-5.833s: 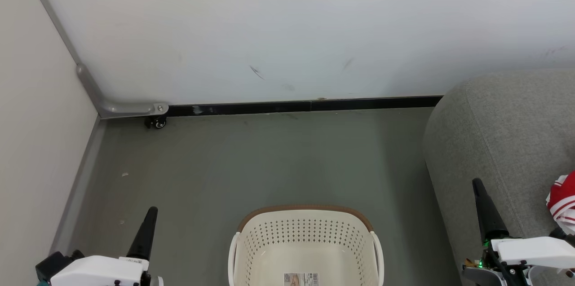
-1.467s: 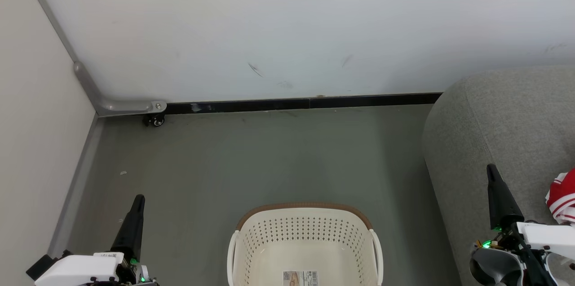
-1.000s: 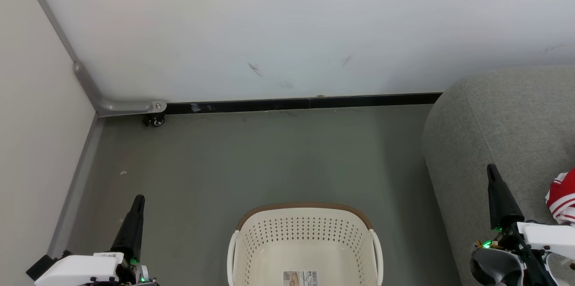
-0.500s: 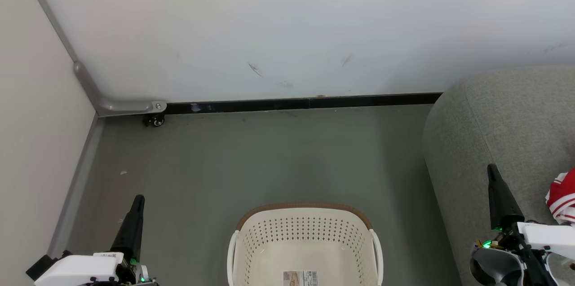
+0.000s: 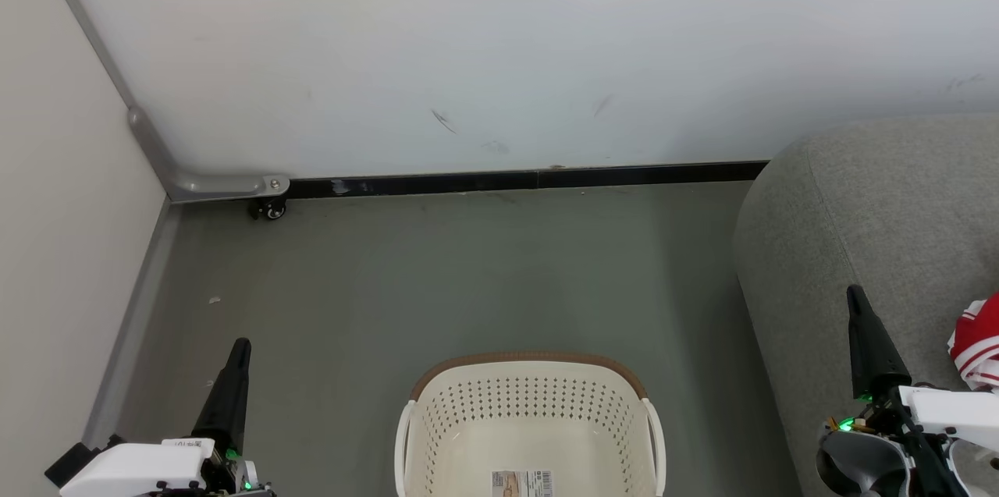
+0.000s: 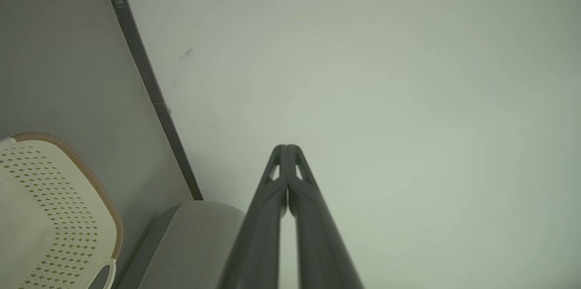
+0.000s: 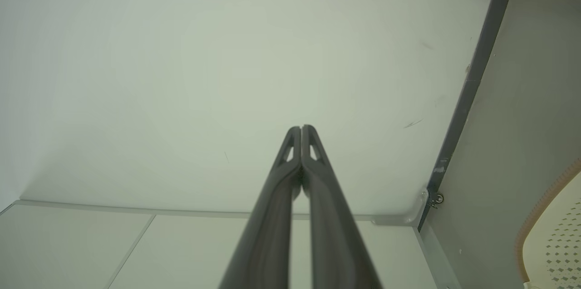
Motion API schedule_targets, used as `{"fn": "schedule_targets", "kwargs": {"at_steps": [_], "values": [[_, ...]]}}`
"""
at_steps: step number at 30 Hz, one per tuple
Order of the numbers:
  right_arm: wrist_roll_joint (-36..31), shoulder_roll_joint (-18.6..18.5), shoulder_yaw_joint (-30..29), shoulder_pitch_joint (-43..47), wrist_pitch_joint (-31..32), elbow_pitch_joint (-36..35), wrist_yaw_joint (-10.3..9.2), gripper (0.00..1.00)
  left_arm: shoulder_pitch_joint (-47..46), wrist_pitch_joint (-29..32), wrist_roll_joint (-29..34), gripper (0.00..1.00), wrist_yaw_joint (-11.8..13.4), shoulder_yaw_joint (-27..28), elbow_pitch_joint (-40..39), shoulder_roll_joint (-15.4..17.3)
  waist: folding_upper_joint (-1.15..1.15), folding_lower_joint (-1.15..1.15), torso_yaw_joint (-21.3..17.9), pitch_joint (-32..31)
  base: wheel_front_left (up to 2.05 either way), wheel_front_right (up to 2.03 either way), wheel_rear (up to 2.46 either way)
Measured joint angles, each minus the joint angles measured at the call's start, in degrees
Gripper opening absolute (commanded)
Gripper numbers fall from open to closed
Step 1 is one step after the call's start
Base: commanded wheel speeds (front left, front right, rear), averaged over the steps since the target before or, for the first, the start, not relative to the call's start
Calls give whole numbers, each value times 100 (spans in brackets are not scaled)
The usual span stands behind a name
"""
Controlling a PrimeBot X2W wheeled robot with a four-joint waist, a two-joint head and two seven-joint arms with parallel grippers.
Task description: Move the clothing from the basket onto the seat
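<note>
From where I stand, the basket (image 5: 531, 403) at 6 o'clock looks emptied: bare cream floor and a printed label (image 5: 523, 483). The clothing (image 5: 977, 345) lies on the seat (image 5: 874, 208) at about 4 o'clock, a red bundle with striped trim.

My worry is the right gripper (image 5: 854, 292), which stands just at 9 o'clock of that bundle. If that arm swings towards 3 o'clock, I'd guess it could hook the soft fabric and drag it down the seat's rounded side to the floor. The other risk is calling the job done too soon, since a jersey could lie in the part of the basket nobody can see.

Both pairs of fingers are pressed together with nothing between them. The left gripper (image 5: 242, 345) is at 7 o'clock over the floor, well apart from the basket.

The basket's near half is cut off at the bottom edge. Most of the clothing runs off the frame at 3 o'clock, so I cannot tell how many pieces are there or how securely they rest.
</note>
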Motion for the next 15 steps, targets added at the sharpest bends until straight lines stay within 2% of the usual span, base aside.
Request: {"fn": "schedule_targets", "kwargs": {"at_steps": [15], "values": [[0,5,-7,0,0,0,0,0,0,7,0,0,-1,2,-7,-2,0,0,0,1,0,0,0]]}}
